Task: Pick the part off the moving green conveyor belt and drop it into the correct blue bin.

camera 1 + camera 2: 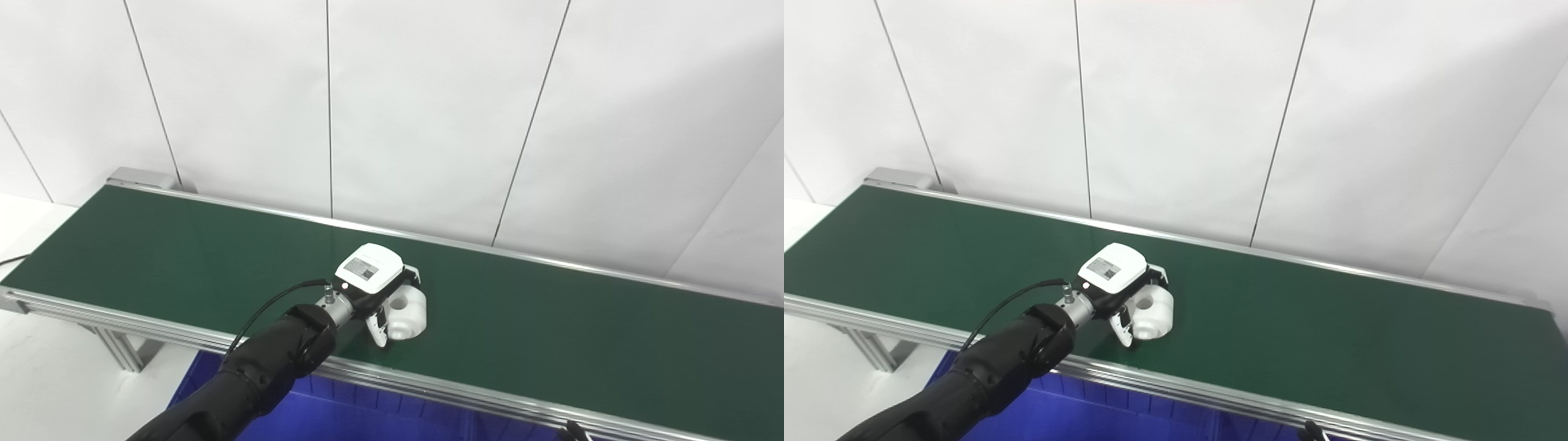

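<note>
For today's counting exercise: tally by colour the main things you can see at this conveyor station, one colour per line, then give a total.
White: 1, the part at the left hand
Green: 1, the conveyor belt
Blue: 1, the bin below the belt's near rail
Total: 3

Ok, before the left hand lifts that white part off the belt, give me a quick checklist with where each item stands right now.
1. Left hand is at the white part: ok, it sits over the part, which is on the green conveyor belt.
2. Fingers wrapped around the part: cannot tell; one curls down its near side, the far side is hidden.
3. Part free of neighbours: ok, nothing else lies on the belt.
4. Blue bin within reach: ok, it shows directly below the belt's near rail.
5. Which bin is correct: cannot tell, only one bin shows.
6. Right hand out of the way: ok, only its fingertips show at the bottom edge, away from the part.
</note>
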`<state>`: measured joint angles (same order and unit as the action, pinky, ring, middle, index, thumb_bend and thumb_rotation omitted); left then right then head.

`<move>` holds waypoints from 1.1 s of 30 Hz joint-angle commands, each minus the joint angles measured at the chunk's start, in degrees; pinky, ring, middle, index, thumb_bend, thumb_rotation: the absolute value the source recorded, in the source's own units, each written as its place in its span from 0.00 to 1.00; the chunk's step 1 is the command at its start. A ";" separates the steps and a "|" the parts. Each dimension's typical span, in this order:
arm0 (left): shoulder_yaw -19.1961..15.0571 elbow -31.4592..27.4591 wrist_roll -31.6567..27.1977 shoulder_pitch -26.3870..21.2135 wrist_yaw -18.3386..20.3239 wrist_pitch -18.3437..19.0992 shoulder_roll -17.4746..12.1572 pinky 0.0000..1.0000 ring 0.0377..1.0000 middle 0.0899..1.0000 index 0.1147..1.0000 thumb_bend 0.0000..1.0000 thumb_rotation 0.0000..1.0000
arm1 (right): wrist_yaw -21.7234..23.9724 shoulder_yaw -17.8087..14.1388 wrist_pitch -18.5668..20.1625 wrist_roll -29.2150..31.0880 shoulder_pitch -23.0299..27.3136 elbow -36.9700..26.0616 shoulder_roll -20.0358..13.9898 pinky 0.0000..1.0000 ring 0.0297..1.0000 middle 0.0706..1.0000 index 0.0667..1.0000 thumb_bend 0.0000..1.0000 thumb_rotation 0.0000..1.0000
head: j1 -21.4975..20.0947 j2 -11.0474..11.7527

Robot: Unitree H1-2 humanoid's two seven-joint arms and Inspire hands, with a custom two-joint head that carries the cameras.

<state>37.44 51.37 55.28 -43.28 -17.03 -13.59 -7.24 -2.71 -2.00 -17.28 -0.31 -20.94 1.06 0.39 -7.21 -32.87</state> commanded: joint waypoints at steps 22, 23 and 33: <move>-9.20 -44.88 -8.39 4.21 27.27 4.17 -13.10 0.23 0.28 0.34 0.44 0.52 0.00 | 2.31 -2.51 4.61 5.04 1.00 -8.03 -4.90 0.89 0.81 0.86 0.90 0.93 0.99 | 13.68 -11.12; -9.79 -46.79 -8.58 5.06 28.49 4.33 -14.02 0.27 0.31 0.36 0.44 0.52 0.00 | 2.61 -2.71 5.11 5.86 1.11 -8.35 -5.30 0.90 0.82 0.87 0.90 0.93 0.99 | 14.37 -11.75; -15.08 -60.38 -8.50 16.49 35.70 5.17 -20.46 0.21 0.25 0.35 0.43 0.52 0.00 | 5.32 -4.88 8.45 10.04 1.38 -10.43 -9.84 0.92 0.83 0.90 0.92 0.90 1.00 | 19.75 -13.99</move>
<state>23.92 -6.66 46.79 -25.76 19.02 -8.38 -26.28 1.79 -6.10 -9.03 8.74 -19.74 -7.80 -8.53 12.56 -46.85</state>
